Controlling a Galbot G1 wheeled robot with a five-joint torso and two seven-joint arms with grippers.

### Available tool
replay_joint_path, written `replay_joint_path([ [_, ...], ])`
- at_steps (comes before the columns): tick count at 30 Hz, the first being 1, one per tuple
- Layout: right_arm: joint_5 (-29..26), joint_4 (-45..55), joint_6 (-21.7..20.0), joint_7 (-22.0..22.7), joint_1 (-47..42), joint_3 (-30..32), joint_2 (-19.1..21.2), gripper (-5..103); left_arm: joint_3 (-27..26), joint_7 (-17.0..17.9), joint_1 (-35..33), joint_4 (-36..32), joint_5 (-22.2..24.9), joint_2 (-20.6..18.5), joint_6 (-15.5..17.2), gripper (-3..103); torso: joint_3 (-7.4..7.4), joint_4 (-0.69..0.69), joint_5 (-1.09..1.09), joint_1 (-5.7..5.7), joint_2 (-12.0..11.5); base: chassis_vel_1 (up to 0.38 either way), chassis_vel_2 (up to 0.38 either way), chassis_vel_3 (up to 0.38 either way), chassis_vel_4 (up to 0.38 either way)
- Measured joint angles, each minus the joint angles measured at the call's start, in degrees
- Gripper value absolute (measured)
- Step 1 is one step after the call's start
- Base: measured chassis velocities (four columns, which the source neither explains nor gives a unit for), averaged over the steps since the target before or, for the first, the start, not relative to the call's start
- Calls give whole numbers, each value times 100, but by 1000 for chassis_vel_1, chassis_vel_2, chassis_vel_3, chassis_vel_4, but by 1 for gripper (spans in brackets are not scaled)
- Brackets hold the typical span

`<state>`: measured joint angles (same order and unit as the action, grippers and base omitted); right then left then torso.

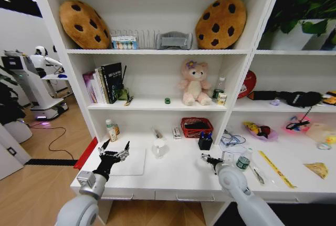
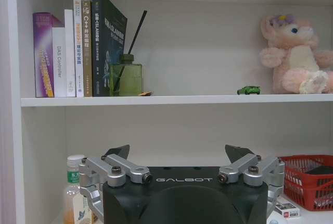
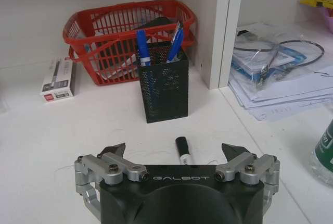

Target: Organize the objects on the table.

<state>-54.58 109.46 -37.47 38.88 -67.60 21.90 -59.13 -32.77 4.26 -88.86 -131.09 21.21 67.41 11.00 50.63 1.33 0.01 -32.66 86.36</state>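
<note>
while fully open, the right hand [image 3: 177, 155] straddles a pen [image 3: 183, 151].

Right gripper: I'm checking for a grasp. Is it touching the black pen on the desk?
Apart. In the right wrist view, the black pen lies on the white desk between the right gripper's open fingers, bare desk either side.

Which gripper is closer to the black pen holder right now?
Right. The right gripper sits open just in front of the pen holder, with a loose marker between them. The left gripper is open over the flat white mat, far to the holder's left.
</note>
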Motion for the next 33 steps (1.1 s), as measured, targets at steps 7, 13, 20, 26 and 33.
replay_joint_path([
  [7, 112, -235, -96, -280, -9, 126, 92, 100, 0, 0, 0, 0, 0, 0, 0, 100, 0, 1, -1, 0, 0, 0, 0, 0, 0],
  [13, 123, -440, -94, -478, -19, 185, 83, 100, 0, 0, 0, 0, 0, 0, 0, 100, 0, 0, -1, 0, 0, 0, 0, 0, 0],
  [20, 238, -646, -69, -676, 19, 208, 67, 100, 0, 0, 0, 0, 0, 0, 0, 100, 0, 0, -1, 0, 0, 0, 0, 0, 0],
  [26, 324, -884, -28, -933, 155, 180, 119, 100, 0, 0, 0, 0, 0, 0, 0, 100, 0, 0, -1, 0, 0, 0, 0, 0, 0],
  [33, 328, -1056, -6, -1051, 241, 156, 155, 100, 0, 0, 0, 0, 0, 0, 0, 100, 0, 0, -1, 0, 0, 0, 0, 0, 0],
])
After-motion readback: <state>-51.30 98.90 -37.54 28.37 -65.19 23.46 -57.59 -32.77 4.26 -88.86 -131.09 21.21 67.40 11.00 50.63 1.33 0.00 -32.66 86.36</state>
